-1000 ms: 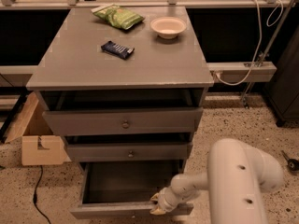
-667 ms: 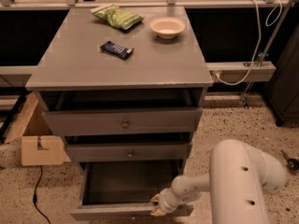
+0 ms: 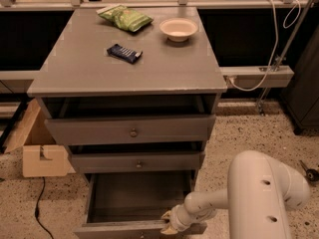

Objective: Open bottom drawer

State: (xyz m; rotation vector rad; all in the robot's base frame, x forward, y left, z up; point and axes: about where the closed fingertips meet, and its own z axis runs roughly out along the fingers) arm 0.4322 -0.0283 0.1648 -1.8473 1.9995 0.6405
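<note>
Bottom drawer (image 3: 139, 195) pulled out; pincer (image 3: 168, 224) at its front rim, right side; grip unclear.

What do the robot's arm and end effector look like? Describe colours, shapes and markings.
The arm is glossy white: a thick rounded link with small dark holes, narrowing to a slimmer ringed wrist. No cables or lettering show. The end effector, at the front edge of the bottom drawer, is small and cream-coloured.

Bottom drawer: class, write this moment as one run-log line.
bottom drawer: pulled out | gripper: at its front panel | task: appears done
</note>
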